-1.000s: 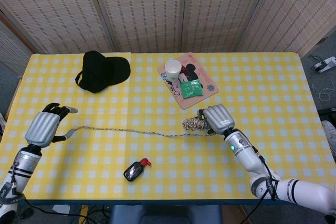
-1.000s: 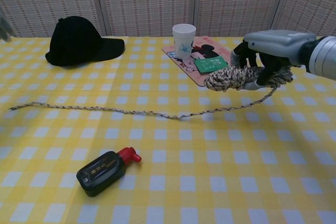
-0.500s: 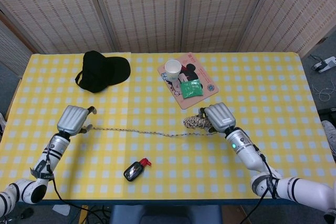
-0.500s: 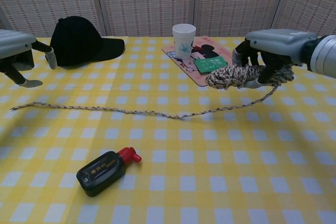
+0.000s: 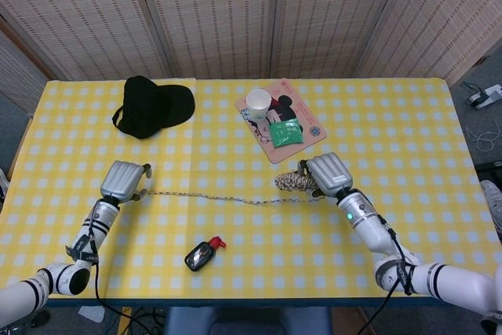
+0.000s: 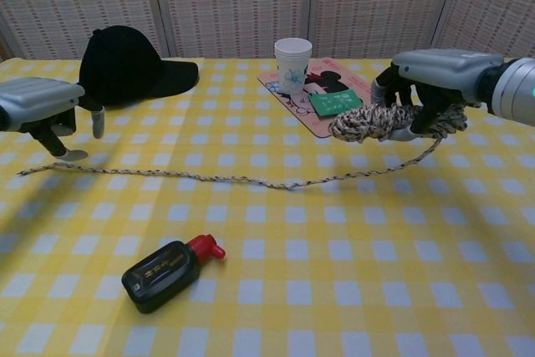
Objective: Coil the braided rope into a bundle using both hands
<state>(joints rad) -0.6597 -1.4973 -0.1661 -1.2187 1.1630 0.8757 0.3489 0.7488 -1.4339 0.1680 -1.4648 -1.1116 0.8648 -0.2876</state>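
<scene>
A speckled braided rope [image 5: 227,198] [image 6: 209,177] lies stretched across the yellow checked table. Its right part is wound into a coil [image 5: 292,181] [image 6: 368,122], which my right hand [image 5: 328,174] [image 6: 435,81] holds a little above the table. My left hand [image 5: 124,180] [image 6: 38,106] hovers over the rope's free left end [image 6: 25,170], fingers apart and pointing down, holding nothing. One fingertip [image 6: 73,155] comes close to the rope near that end.
A black cap [image 5: 153,105] [image 6: 125,64] lies at the back left. A pink mat [image 5: 302,135] carries a paper cup [image 5: 258,103] [image 6: 292,58] and a green packet [image 5: 285,132] [image 6: 334,103]. A small black bottle with a red cap [image 5: 202,254] [image 6: 165,271] lies near the front edge.
My left hand has moved in to the right and down, from the table's left edge to just over the rope's free end. The right hand and the coil have barely moved.
</scene>
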